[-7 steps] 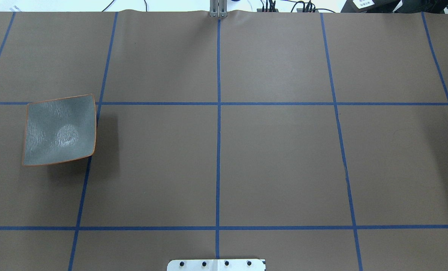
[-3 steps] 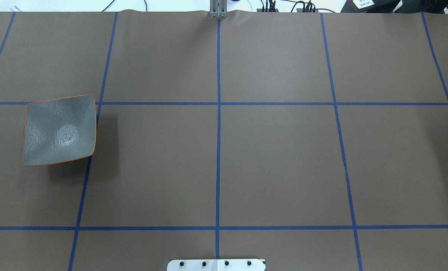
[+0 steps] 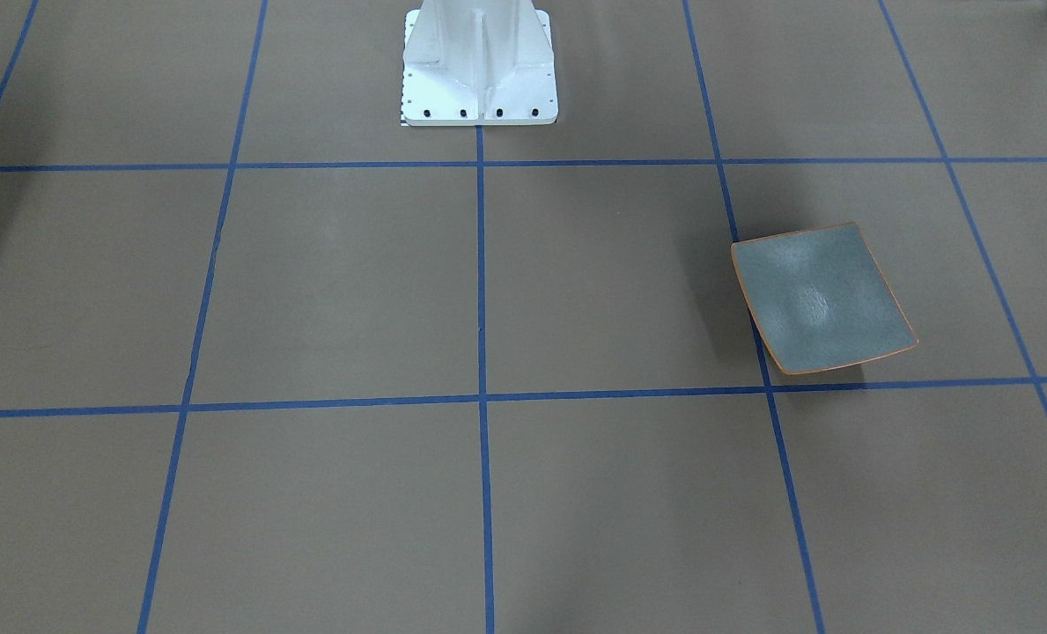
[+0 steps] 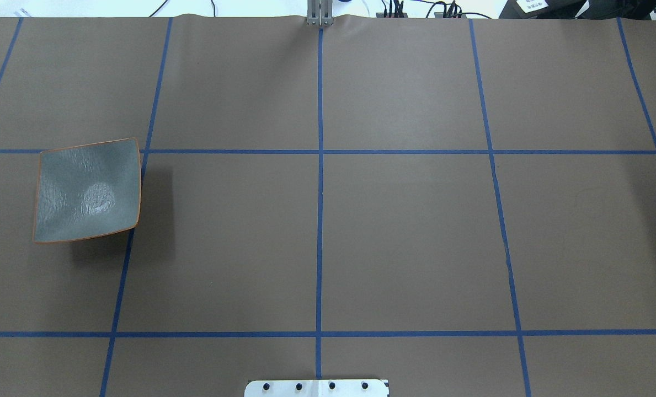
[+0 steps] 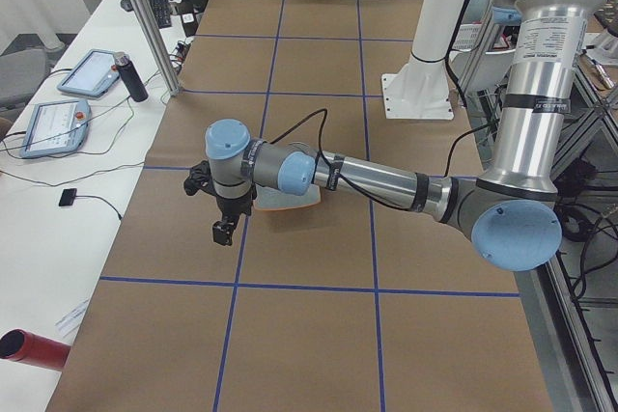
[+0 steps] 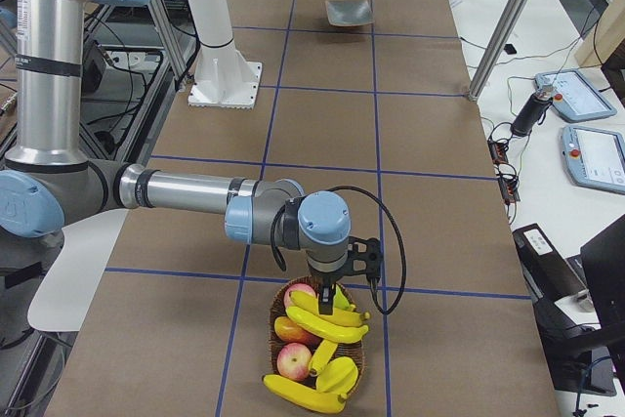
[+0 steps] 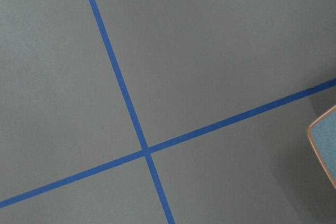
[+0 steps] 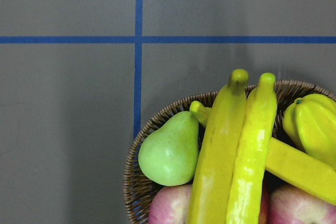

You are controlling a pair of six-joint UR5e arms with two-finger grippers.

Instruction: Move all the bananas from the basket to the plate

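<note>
Looking from the table's right end, the round brown wicker basket (image 8: 131,182) sits nearest, heaped with bright yellow curved bananas (image 8: 218,150), a green pear (image 8: 169,150) and red apples (image 6: 293,360). The right gripper (image 6: 327,295) hangs directly above the basket, close to the topmost bananas; whether its fingers stand apart or together cannot be told. Beyond the basket stands the white robot pedestal (image 6: 223,75). Farthest from the basket, at the table's opposite end, lies the square grey-blue plate with a thin orange rim (image 4: 88,190), bare, with the left gripper (image 5: 224,229) hovering just beside it, its fingers wide apart. Probable hazards: the bananas overlap and rest on rounded fruit, so lifting one may drag a neighbour out or tip the basket; a smooth curved skin may slip from two fingers; the long carry from the basket invites a drop or fumbled hand-over; the upturned plate corners may let long fruit roll off. No brand or writing is legible; a white label (image 4: 532,4), well away from the basket, is too small to read.
</note>
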